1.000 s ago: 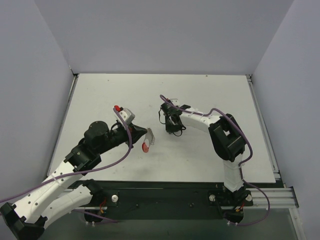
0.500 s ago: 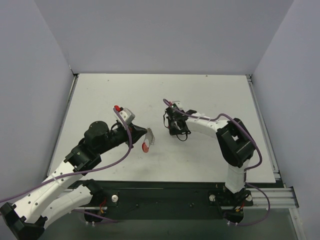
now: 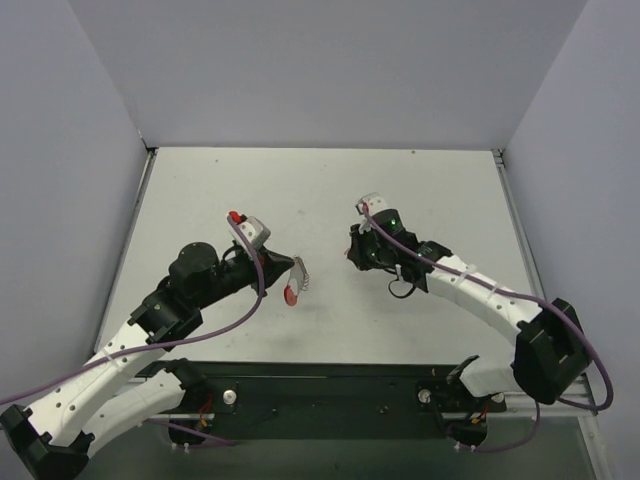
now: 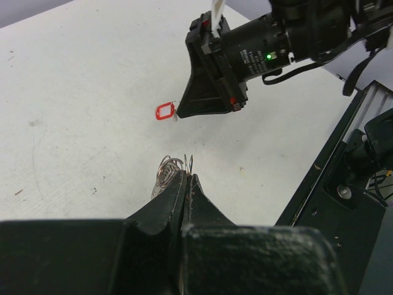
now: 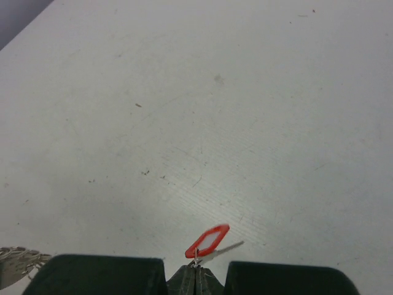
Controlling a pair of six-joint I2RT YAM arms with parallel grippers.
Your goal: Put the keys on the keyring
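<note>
The keyring point(image 3: 292, 290) hangs from my left gripper point(image 3: 294, 268), its red arc lowest and its silvery band point(image 3: 301, 272) above. In the left wrist view only the silvery coils point(image 4: 167, 171) show past my left gripper point(image 4: 187, 176), whose jaws are pressed together on the ring. My right gripper point(image 5: 196, 269) is shut on the key point(image 5: 208, 240), a tiny silver blade with a red head, held well above the table. The left wrist view shows that key point(image 4: 164, 112) at the tip of my right gripper point(image 4: 178, 113), a short way beyond the keyring. In the top view my right gripper point(image 3: 352, 254) faces the left one.
The white table point(image 3: 300, 190) is walled on three sides by grey panels. A black rail point(image 3: 330, 385) runs along the near edge and shows in the left wrist view as the black rail point(image 4: 344, 160). Purple cables point(image 3: 250, 262) trail along both arms.
My right gripper closed on the key and raised it off the table. The right arm swung its elbow out to the right and now points left. The left arm has not moved.
</note>
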